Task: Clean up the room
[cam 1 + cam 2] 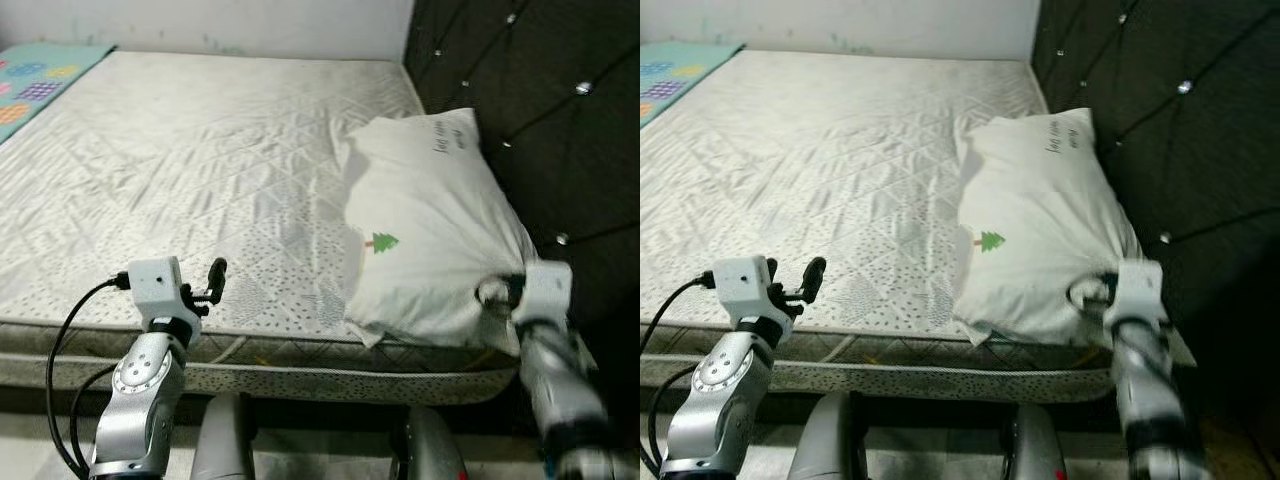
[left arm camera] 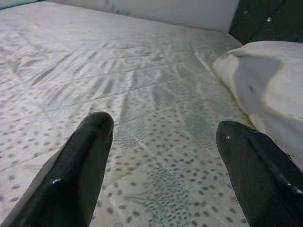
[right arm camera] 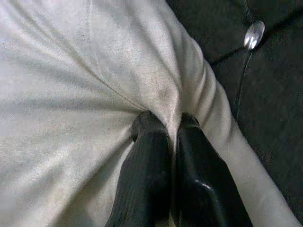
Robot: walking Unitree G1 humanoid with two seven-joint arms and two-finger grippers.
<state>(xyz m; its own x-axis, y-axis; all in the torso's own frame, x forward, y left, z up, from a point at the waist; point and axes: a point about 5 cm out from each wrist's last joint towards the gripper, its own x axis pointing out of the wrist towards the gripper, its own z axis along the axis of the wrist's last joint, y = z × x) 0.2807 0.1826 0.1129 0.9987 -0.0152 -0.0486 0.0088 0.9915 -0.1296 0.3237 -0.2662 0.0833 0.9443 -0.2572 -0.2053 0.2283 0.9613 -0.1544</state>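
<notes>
Left eye view: bare bed [image 1: 180, 170], then the pillow [image 1: 430, 230] lying against the headboard [image 1: 560, 120], its near corner pinched by the right pincer [image 3: 173, 135]; left pincer [image 2: 163, 165] hovers spread. Tidying seems well along, the pillow already at the headboard.

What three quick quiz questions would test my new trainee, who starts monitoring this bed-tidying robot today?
1. True or false: the right gripper is pinching the pillow.
2. The left gripper is: A) open above the mattress; B) shut on the pillow; C) touching the headboard.
3. What small picture is printed on the pillow?

Key: 1 true; 2 A; 3 a green tree.
</notes>
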